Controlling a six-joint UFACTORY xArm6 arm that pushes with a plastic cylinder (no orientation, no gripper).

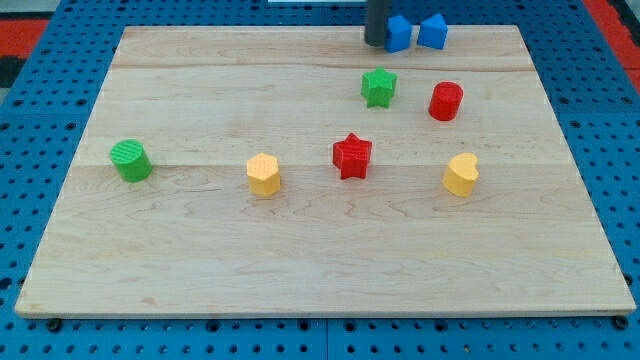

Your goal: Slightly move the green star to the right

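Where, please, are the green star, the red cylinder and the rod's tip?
green star [379, 87], camera view, top face
red cylinder [445, 101], camera view, front side
my tip [375, 43], camera view, the rod's very end

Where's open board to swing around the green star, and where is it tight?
Open: the whole left half above the green cylinder, and the bottom strip below the yellow blocks. Tight: my tip by the blue blocks; the green star beside the red cylinder, with the red star below.

Red cyl [446, 101] blocks green star [379, 87] on view's right; left free.
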